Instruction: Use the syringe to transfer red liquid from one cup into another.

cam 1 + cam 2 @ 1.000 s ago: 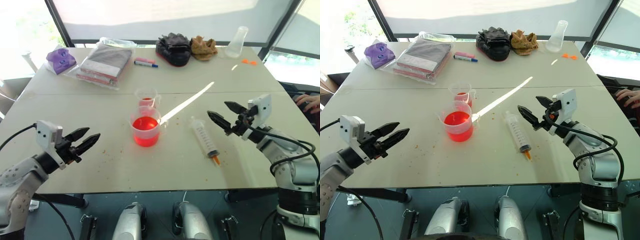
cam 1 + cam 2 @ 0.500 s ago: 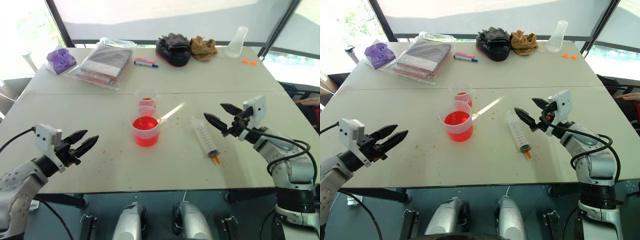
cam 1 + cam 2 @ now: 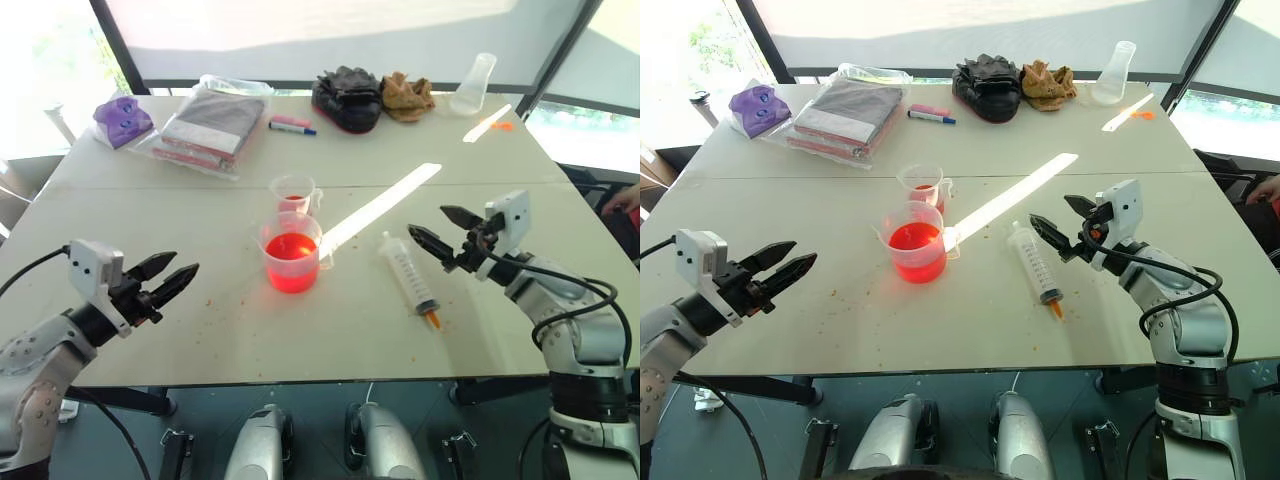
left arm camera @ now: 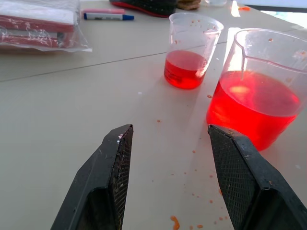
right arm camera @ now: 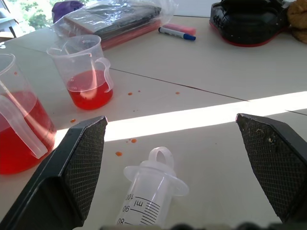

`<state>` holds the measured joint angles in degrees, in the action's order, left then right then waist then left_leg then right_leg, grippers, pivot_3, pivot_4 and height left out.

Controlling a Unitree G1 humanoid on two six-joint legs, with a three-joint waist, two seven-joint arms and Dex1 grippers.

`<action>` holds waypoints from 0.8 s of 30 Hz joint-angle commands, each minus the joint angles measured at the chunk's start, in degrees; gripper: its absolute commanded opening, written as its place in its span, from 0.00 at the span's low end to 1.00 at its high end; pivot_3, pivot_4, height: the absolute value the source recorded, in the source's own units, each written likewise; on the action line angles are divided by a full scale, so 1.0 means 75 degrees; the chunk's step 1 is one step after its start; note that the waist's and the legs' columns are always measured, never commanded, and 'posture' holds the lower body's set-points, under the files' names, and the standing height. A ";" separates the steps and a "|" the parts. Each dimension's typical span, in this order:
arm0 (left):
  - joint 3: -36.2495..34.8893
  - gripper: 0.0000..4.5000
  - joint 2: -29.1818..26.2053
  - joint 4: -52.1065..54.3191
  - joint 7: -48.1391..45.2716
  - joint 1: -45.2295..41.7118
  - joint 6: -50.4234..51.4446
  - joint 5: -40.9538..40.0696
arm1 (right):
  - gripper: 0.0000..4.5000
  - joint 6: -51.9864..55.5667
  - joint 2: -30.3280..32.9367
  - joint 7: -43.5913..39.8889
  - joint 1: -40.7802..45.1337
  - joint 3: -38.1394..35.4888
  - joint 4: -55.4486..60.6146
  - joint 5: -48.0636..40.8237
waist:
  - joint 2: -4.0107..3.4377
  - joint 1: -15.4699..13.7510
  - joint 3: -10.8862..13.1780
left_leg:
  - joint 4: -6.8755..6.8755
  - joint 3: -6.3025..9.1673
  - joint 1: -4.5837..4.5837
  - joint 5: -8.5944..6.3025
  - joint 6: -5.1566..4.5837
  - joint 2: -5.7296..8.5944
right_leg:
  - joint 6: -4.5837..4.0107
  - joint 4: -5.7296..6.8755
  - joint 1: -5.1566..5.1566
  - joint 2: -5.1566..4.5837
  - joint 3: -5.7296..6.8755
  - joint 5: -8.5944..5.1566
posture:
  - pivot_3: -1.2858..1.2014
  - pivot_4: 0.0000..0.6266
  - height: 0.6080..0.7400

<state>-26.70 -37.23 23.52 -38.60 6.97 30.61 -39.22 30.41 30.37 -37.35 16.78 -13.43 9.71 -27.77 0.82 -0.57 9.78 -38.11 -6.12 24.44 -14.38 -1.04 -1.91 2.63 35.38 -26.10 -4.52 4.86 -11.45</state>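
One syringe lay flat near the middle of the tabletop, a little toward its right edge, its orange tip toward the near edge; nothing touched it. There were two cups: the wider cup, about half full of red liquid, stood left of the syringe, and the smaller cup, with a little red liquid, stood just behind it toward the far edge. The right gripper hovered just right of the syringe's plunger end, its fingers spread wide and empty. The left gripper hung near the left of the near edge, well apart from the cups, its fingers moderately parted and empty. In the right wrist view the syringe's lower barrel was cut off. Small orange specks dotted the tabletop.
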 commanded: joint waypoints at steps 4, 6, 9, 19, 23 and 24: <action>-0.0100 0.57 -0.0181 0.0006 -0.0106 -0.0121 -0.0089 -0.0015 | 0.99 -0.0092 0.0084 0.0123 -0.0069 -0.0168 0.0353 -0.0103 | 0.0000 -0.0001 0.0000 | 0.0000 -0.0001 0.0000 0.0000 0.0000 0.0001 | 0.0000 0.0000 0.0000 -0.0001 0.0000 0.0000 | 0.52 0.24 1.00; -0.0107 0.57 -0.0199 -0.0001 -0.0132 -0.0115 -0.0091 -0.0020 | 0.99 -0.0074 0.0099 0.0135 -0.0089 -0.0166 0.0378 -0.0112 | 0.0000 0.0000 0.0000 | 0.0000 0.0000 0.0000 0.0000 0.0000 0.0001 | 0.0000 0.0000 0.0001 0.0000 0.0000 0.0000 | 0.52 0.24 1.00; -0.0085 0.57 -0.0220 0.0032 -0.0161 -0.0118 -0.0063 -0.0041 | 0.99 -0.0037 0.0144 0.0134 -0.0122 -0.0171 0.0423 -0.0128 | 0.0000 -0.0001 0.0000 | 0.0000 0.0000 0.0000 0.0000 0.0000 0.0000 | 0.0000 0.0000 0.0000 0.0000 0.0000 0.0000 | 0.52 0.24 1.00; -0.0119 0.57 -0.0570 -0.0049 -0.0457 -0.0169 0.0025 -0.0045 | 0.99 0.0088 0.0546 -0.0082 -0.0300 -0.0291 0.0420 -0.0234 | 0.0000 -0.0005 0.0000 | 0.0000 0.0000 0.0000 0.0000 0.0000 0.0001 | 0.0000 -0.0001 0.0001 -0.0001 0.0000 0.0000 | 0.52 0.24 1.00; -0.0069 0.57 -0.0618 -0.0136 -0.0476 -0.0277 0.0018 -0.0020 | 0.99 0.0081 0.0547 -0.0047 -0.0286 -0.0306 0.0399 -0.0225 | 0.0000 -0.0005 0.0000 | 0.0000 0.0000 -0.0001 0.0000 0.0000 0.0001 | 0.0000 -0.0001 0.0001 0.0000 0.0000 0.0000 | 0.52 0.24 1.00; -0.0050 0.57 -0.0610 -0.0157 -0.0489 -0.0309 -0.0003 -0.0020 | 0.99 0.0080 0.0519 -0.0024 -0.0288 -0.0288 0.0420 -0.0222 | 0.0000 -0.0002 0.0000 | 0.0000 0.0000 -0.0001 0.0000 0.0000 0.0001 | 0.0000 -0.0001 0.0001 -0.0001 0.0000 0.0000 | 0.52 0.24 1.00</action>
<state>-26.49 -41.08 22.07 -41.91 5.46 31.02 -39.22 31.68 33.79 -37.61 14.28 -14.29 11.00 -28.51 0.82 -0.58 9.78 -38.12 -6.12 24.43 -14.38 -1.04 -1.91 2.63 35.37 -26.10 -4.52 4.86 -11.46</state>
